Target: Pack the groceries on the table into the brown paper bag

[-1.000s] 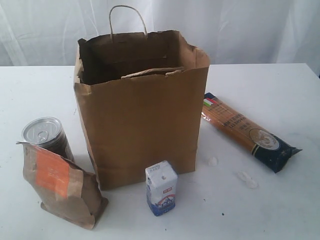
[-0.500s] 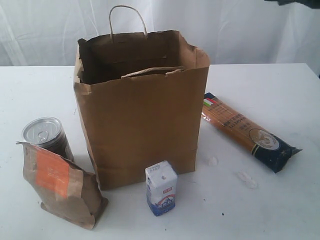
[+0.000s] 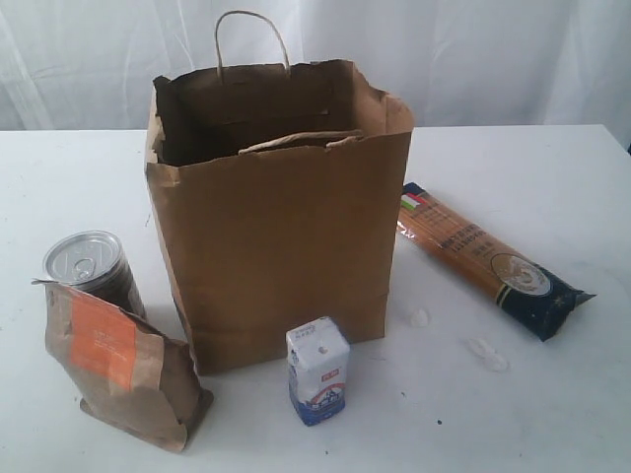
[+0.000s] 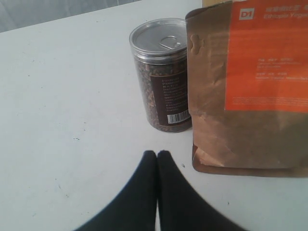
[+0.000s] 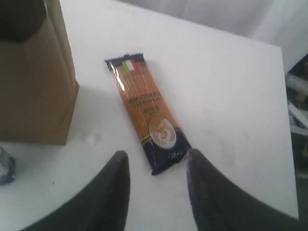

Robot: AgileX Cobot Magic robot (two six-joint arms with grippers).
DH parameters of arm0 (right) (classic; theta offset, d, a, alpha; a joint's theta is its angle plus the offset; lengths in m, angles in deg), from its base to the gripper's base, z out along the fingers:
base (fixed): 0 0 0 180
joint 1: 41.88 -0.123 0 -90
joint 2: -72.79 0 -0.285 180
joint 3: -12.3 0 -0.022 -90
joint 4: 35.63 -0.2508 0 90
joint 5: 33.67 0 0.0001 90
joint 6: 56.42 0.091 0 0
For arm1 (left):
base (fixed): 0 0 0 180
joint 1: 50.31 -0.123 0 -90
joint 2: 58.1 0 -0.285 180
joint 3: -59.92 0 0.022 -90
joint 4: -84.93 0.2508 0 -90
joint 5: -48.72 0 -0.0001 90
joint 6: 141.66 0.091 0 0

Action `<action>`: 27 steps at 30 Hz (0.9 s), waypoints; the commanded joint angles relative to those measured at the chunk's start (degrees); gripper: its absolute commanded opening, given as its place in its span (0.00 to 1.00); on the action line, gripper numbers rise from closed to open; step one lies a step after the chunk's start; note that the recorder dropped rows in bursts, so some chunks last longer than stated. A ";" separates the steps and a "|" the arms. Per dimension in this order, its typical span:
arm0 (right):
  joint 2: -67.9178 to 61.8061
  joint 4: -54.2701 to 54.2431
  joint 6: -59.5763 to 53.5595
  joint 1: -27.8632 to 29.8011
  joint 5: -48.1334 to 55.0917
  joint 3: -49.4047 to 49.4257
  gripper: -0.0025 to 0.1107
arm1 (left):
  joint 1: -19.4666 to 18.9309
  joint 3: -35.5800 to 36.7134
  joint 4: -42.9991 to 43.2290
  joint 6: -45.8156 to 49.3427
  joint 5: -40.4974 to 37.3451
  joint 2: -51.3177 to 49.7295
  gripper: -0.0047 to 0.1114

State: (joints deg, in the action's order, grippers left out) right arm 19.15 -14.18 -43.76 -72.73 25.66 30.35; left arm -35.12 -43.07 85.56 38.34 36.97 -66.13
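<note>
Brown paper bag (image 3: 281, 236) was plain kraft brown all over, with a tan handle. Table (image 3: 552, 414) was white with faint dark specks. At left, the silver-topped can (image 3: 87, 264) had a silver lid, a clear wall over dark brown contents, and a brown label with a white barcode. Near left, the kraft pouch (image 3: 118, 370) was tan with a big orange label and white print. Near centre, the carton (image 3: 317, 372) was white with a blue lower pattern and a small red mark. At right, the spaghetti packet (image 3: 488, 258) was orange in the middle with navy ends, a green-white-red stripe at the far end and a round cream-gold emblem. The curtain (image 3: 473, 49) was white. Left gripper (image 4: 157, 154) and right gripper (image 5: 157, 159) were black.
</note>
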 commanded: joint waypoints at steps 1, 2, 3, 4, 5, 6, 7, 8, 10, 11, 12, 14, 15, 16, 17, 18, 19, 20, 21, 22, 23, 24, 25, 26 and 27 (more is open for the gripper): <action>0.16 -0.62 0.60 0.09 0.44 6.19 0.35 | -0.23 0.20 -0.17 0.00 0.09 0.24 0.04; -0.08 -1.27 0.60 0.09 0.09 7.64 0.35 | -0.23 0.20 -0.17 0.00 0.09 0.24 0.04; -0.27 -1.74 0.60 0.09 -0.38 8.76 0.35 | -0.23 0.20 -0.17 0.00 0.09 0.24 0.04; -0.58 -2.33 0.60 0.09 -1.03 10.15 0.35 | -0.23 0.20 -0.17 0.00 0.09 0.24 0.04; -0.97 -3.08 0.60 0.09 -1.86 11.53 0.35 | -0.23 0.20 -0.17 0.00 0.09 0.24 0.04; -1.23 -3.92 0.60 0.09 -2.91 12.87 0.35 | -0.23 0.20 -0.17 0.00 0.09 0.24 0.04; -1.78 -5.02 0.60 0.09 -4.06 14.13 0.35 | -0.23 0.20 -0.17 0.00 0.09 0.24 0.04; -2.58 -6.03 0.50 0.09 -5.44 15.29 0.35 | -0.23 0.20 -0.17 0.00 0.09 0.24 0.04; -4.21 -7.42 -0.04 0.35 -8.35 17.01 0.35 | -0.23 0.20 -0.17 0.00 0.09 0.24 0.04; -5.25 -8.21 -0.70 0.76 -10.47 17.78 0.35 | -0.23 0.20 -0.17 0.00 0.09 0.24 0.04; -6.32 -8.60 -1.07 1.20 -12.28 18.32 0.35 | -0.23 0.20 -0.17 0.00 0.09 0.24 0.04; -8.72 -8.99 -1.60 2.40 -16.98 19.38 0.35 | -0.23 0.20 -0.17 0.00 0.09 0.24 0.04; -9.84 -9.12 -1.74 3.05 -19.05 19.81 0.35 | -0.23 0.20 -0.17 0.00 0.09 0.24 0.04; -11.27 -9.54 -2.03 3.76 -21.12 20.09 0.35 | -0.23 0.20 -0.17 0.00 0.09 0.24 0.04; -12.81 -9.80 -2.03 4.52 -23.09 20.36 0.35 | -0.23 0.20 -0.17 0.00 0.09 0.24 0.04; -14.09 -10.44 -2.03 5.18 -24.77 20.48 0.35 | -0.23 0.20 -0.17 0.00 0.09 0.24 0.04; -15.84 -11.52 -2.40 6.03 -26.83 20.59 0.35 | -0.23 0.20 -0.17 0.00 0.09 0.24 0.04; -17.64 -12.64 -2.48 6.91 -28.78 20.59 0.35 | -0.23 0.20 -0.17 0.00 0.09 0.24 0.04; -19.52 -13.96 -2.98 7.60 -30.42 20.59 0.35 | -0.23 0.20 -0.17 0.00 0.09 0.24 0.04; -21.50 -15.58 -4.26 8.45 -32.30 20.59 0.35 | -0.23 0.20 -0.17 0.00 0.09 0.24 0.04; -23.45 -17.17 -5.56 9.30 -33.97 20.59 0.35 | -0.23 0.20 -0.17 0.00 0.09 0.24 0.04; -25.09 -18.60 -6.44 10.00 -35.18 20.59 0.35 | -0.23 0.20 -0.17 0.00 0.09 0.24 0.04; -27.20 -20.53 -7.48 10.64 -36.53 20.59 0.35 | -0.23 0.20 -0.17 0.00 0.09 0.24 0.04; -29.25 -22.57 -8.76 11.11 -38.06 20.59 0.35 | -0.23 0.20 -0.17 0.00 0.09 0.24 0.04; -31.29 -24.79 -10.26 11.68 -39.32 20.59 0.35 | -0.23 0.20 -0.17 0.00 0.09 0.24 0.04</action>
State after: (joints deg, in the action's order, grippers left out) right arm -7.57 -33.61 -50.30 -62.68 -9.36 50.72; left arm -35.12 -43.07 85.56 38.34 36.97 -66.13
